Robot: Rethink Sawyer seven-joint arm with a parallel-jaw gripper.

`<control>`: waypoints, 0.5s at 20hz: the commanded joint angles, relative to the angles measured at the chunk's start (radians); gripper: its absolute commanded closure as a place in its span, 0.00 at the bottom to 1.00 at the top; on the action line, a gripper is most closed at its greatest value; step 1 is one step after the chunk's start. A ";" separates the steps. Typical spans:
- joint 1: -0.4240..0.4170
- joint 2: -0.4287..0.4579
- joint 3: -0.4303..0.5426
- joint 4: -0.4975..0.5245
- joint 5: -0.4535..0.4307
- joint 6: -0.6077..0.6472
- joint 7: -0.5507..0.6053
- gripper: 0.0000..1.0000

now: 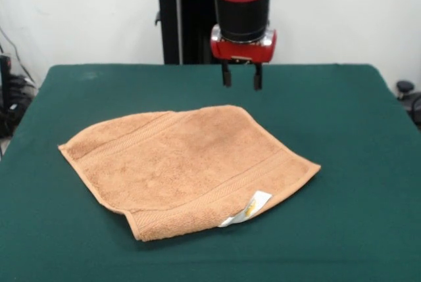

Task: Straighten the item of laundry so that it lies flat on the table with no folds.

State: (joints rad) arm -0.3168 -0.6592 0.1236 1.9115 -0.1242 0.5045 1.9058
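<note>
Front view, end effector [241, 75] released, hovering beyond towel [187, 167], apart, on table [355, 164]

Orange-tan towel [187, 167] lies spread on green table [355, 137], turned diamond-wise. Near corner folded over, white label [248, 208] with yellow mark poking out there. Gripper [241, 75] hangs above the towel's far edge, fingers apart, holding nothing.
</note>
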 commanded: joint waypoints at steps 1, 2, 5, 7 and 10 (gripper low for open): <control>0.037 0.044 0.012 0.104 0.067 -0.098 0.228 0.00; 0.038 0.052 0.011 0.100 0.068 -0.105 0.225 0.00; 0.038 0.095 0.003 0.063 0.059 -0.130 0.210 0.00; 0.038 0.118 0.001 0.046 0.056 -0.146 0.207 0.00; 0.061 0.137 -0.016 0.039 0.060 -0.181 0.229 0.00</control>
State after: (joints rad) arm -0.3076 -0.6229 0.1066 1.9239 -0.1099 0.4152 1.9058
